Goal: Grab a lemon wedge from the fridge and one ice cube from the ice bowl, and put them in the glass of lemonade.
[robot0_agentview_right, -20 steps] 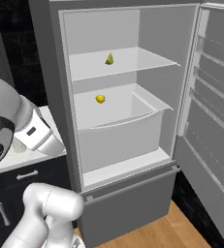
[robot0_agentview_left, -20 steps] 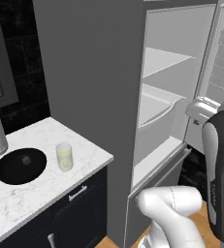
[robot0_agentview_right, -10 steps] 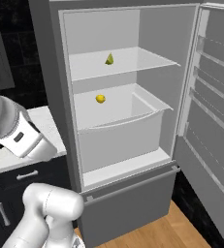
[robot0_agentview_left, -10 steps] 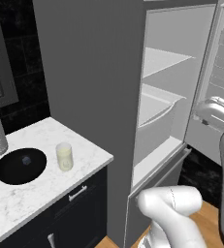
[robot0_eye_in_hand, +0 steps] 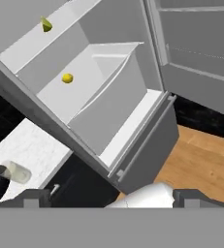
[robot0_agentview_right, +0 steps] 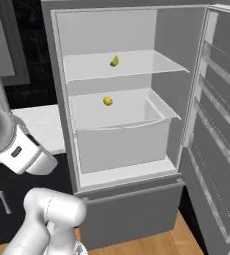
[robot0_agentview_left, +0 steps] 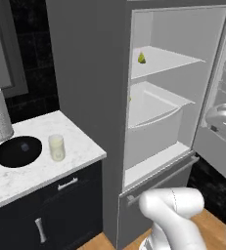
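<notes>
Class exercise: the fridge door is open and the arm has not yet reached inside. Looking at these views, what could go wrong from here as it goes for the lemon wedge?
1. Wrong fruit: a round whole lemon sits on the lower shelf just below the lemon wedge on the upper shelf; a low reach might take it.
2. The wedge is small and pointed, so it could slip or roll away.
3. The open fridge door stands close on the right; a wide swing might strike it.

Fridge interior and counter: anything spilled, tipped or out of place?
Nothing stands out. The fridge stands open, the lemon wedge sits on its upper shelf, and the glass of lemonade stands upright beside the ice bowl.
</notes>
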Motion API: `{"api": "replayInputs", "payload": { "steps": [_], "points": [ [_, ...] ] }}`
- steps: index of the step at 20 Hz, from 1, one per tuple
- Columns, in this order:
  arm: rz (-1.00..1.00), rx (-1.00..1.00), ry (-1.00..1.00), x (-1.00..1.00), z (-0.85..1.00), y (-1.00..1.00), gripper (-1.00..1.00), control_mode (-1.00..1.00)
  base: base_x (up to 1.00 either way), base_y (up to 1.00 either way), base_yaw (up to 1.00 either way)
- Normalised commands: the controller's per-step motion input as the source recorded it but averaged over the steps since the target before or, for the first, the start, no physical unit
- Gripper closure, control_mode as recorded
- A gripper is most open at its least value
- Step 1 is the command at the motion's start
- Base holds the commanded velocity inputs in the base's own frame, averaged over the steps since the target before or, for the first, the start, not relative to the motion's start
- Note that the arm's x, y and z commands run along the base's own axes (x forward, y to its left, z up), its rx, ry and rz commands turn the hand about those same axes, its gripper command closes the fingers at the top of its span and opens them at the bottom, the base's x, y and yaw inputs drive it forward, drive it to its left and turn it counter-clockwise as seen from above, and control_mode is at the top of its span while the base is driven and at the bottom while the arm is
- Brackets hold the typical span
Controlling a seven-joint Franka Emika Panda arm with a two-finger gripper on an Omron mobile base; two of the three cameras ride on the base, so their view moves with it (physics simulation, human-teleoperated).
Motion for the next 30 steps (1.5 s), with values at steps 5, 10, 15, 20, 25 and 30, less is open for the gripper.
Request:
{"api": "replayInputs", "payload": {
  "steps": [5,10,15,20,25,30],
  "points": [
    [0.00,0.00,0.00,0.00,0.00,0.00,-1.00,1.00,0.12,-0.20,0.38],
    [0.00,0.00,0.00,0.00,0.00,0.00,-1.00,1.00,0.14,0.00,0.20],
    [0.00,0.00,0.00,0.00,0.00,0.00,-1.00,1.00,0.09,-0.65,0.07],
    [0.00,0.00,0.00,0.00,0.00,0.00,-1.00,1.00,0.30,-0.59,0.06],
    [0.00,0.00,0.00,0.00,0.00,0.00,-1.00,1.00,0.39,-0.12,0.00],
    [0.00,0.00,0.00,0.00,0.00,0.00,-1.00,1.00,0.48,0.04,0.00]
  ]
}}
